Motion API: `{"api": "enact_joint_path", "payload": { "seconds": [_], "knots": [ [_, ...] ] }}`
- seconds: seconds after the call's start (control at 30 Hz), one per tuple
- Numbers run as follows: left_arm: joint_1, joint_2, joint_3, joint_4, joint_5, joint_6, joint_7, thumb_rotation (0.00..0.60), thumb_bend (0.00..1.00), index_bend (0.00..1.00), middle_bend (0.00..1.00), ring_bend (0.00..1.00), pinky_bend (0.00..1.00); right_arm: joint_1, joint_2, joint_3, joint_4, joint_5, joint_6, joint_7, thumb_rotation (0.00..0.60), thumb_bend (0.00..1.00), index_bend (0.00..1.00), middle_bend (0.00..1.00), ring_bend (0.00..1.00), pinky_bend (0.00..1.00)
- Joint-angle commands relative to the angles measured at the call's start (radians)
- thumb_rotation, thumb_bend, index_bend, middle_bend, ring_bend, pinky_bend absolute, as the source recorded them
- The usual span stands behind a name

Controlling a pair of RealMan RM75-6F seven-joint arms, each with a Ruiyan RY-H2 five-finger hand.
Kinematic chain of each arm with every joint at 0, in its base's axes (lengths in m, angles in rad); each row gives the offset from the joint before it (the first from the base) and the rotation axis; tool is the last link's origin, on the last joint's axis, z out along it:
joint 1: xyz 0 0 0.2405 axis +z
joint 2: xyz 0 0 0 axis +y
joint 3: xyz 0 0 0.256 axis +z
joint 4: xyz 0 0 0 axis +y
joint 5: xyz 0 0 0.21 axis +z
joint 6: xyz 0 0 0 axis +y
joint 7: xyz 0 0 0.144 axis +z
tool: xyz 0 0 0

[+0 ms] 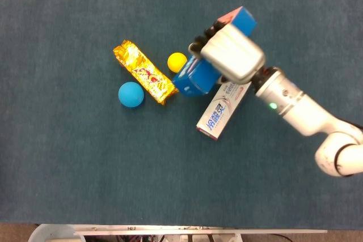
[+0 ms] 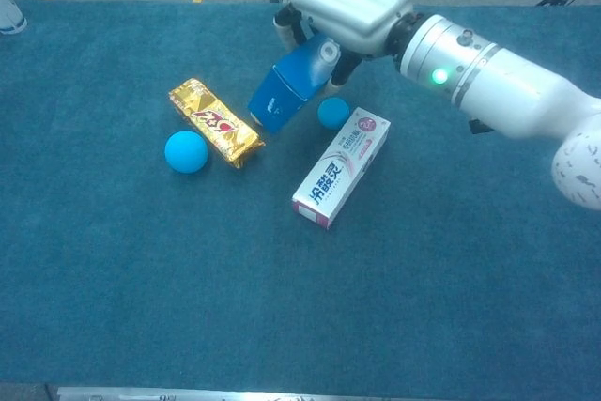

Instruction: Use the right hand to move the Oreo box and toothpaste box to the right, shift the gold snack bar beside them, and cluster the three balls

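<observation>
Now, from the head view, my right hand (image 1: 232,55) is wrapped around the blue Oreo box (image 1: 195,76), fingers curled over its far side, and the box looks tilted, one end poking out past my knuckles. The toothpaste box (image 1: 221,107) lies flat on the desk (image 1: 68,162) just below it. The gold snack bar (image 1: 144,72) rests to the left, with the yellow ball (image 1: 177,62) near its upper side and the larger blue ball (image 1: 131,94) near its lower side. My left hand is not in sight.

From the chest view, the right hand (image 2: 349,4) holds the Oreo box (image 2: 289,93) off the desk, its low end pointing down toward the snack bar (image 2: 213,122). A smaller blue ball (image 2: 333,113) sits just beside the top of the toothpaste box (image 2: 340,167); the larger blue ball (image 2: 186,151) lies left of the bar.

I judge I am on the first step: carrying the Oreo box rightward. The next move calls for swinging it across, over the toothpaste box, and setting it flat on open desk without knocking the small ball.
</observation>
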Motion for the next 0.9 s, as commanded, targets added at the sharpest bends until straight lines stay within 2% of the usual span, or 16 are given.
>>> {"api": "enact_joint_path", "payload": {
  "seconds": [0.03, 0.43, 0.9],
  "knots": [
    [-0.001, 0.0, 0.0, 0.0, 0.001, -0.002, 0.001, 0.6, 0.21, 0.22, 0.21, 0.09, 0.1, -0.017, 0.028, 0.008, -0.001, 0.028, 0.0, 0.008, 0.6, 0.0, 0.68, 0.6, 0.52, 0.57],
    [-0.008, -0.006, 0.005, 0.005, 0.004, -0.017, 0.003, 0.6, 0.21, 0.22, 0.21, 0.09, 0.1, -0.033, 0.073, 0.017, 0.074, 0.232, -0.061, -0.082, 0.6, 0.0, 0.68, 0.6, 0.52, 0.57],
    [-0.01, -0.004, 0.01, 0.01, 0.0, -0.026, 0.001, 0.6, 0.21, 0.22, 0.21, 0.09, 0.1, 0.004, 0.029, 0.022, 0.171, 0.491, -0.083, -0.236, 0.6, 0.0, 0.68, 0.6, 0.52, 0.57]
  ]
}}
